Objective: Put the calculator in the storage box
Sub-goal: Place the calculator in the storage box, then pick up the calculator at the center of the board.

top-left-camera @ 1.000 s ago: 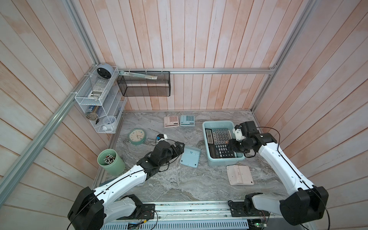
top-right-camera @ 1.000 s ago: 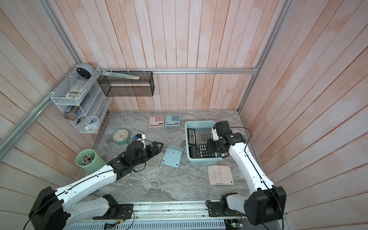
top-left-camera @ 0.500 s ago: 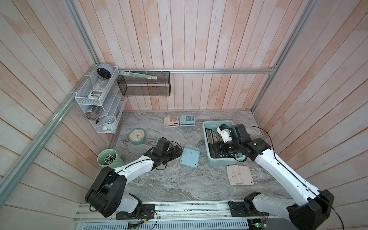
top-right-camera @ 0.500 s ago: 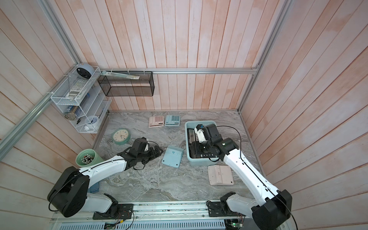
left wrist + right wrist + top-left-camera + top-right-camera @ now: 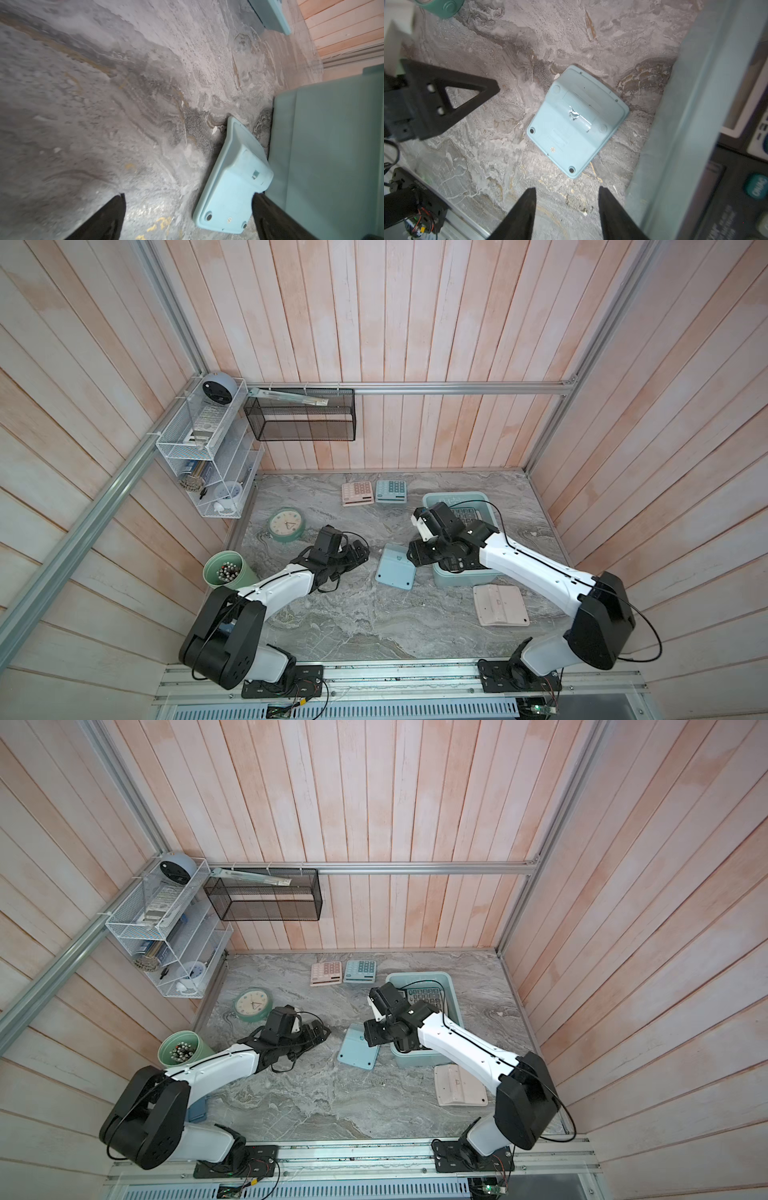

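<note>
The pale blue calculator (image 5: 395, 572) lay face down on the grey marbled desk (image 5: 353, 622), just beside the storage box (image 5: 461, 578) and between the left hand (image 5: 188, 195) and the right hand (image 5: 565, 190), touched by neither. Both hands stood with their fingers apart and empty. Pale pink wooden plank walls (image 5: 415, 323) enclosed the desk on three sides.
</note>
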